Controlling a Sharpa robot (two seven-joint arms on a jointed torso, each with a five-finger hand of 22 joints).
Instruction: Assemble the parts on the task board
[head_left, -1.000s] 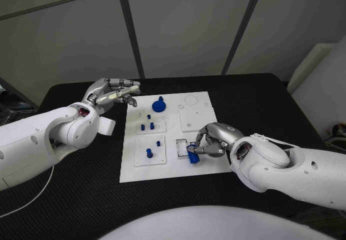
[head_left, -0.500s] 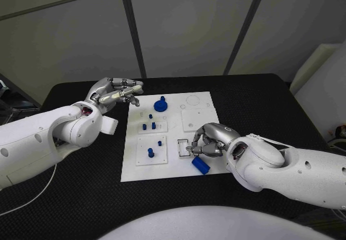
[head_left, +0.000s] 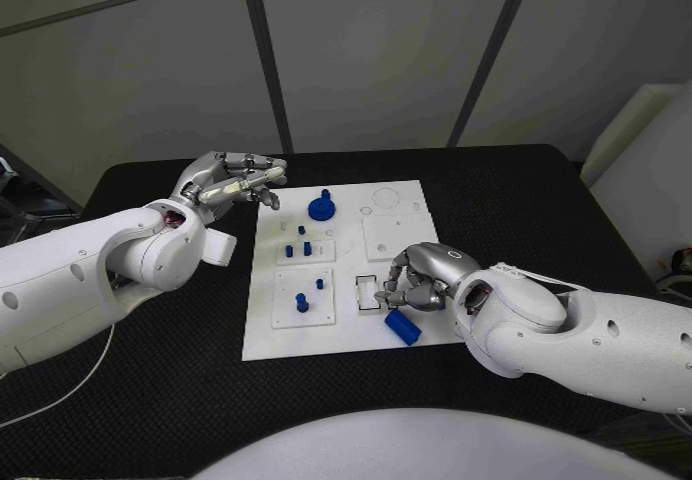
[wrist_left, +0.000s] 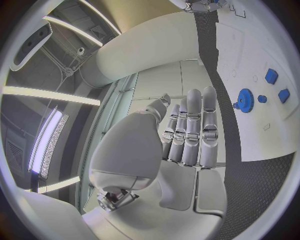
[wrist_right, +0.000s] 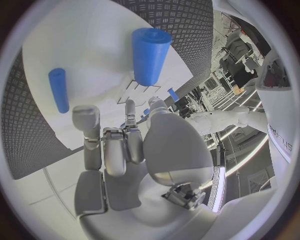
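While the white task board (head_left: 361, 335) lies lengthwise on the black worktop (head_left: 173, 400), running away from the robot, a blue cylinder (head_left: 402, 327) lies flat on its near right part, its long axis slanting from the board's middle toward the near right corner. It sits just beside the right hand (head_left: 418, 280), apart from the fingers as far as the head view shows. That hand hovers over the board's right side with its fingers curled in and nothing between them; in the right wrist view the cylinder (wrist_right: 150, 55) lies beyond the fingertips, with a thinner blue peg (wrist_right: 59, 90) off to one side. The left hand (head_left: 231, 182) is raised at the board's far left corner, its fingers held close together and fairly straight, gripping nothing that I can see. Blue parts counted in the head view: one gear (head_left: 319, 210) at the far end with a stub standing up from it, two small pegs (head_left: 300, 244) on the narrow oblong plate left of the middle, a third on the board just behind that plate, two pegs (head_left: 302, 303) on the nearer left plate, and the loose cylinder. A small slotted frame (head_left: 365, 292) lies beside the right hand. Faint circles are outlined on the far right of the board; no writing there can be read.
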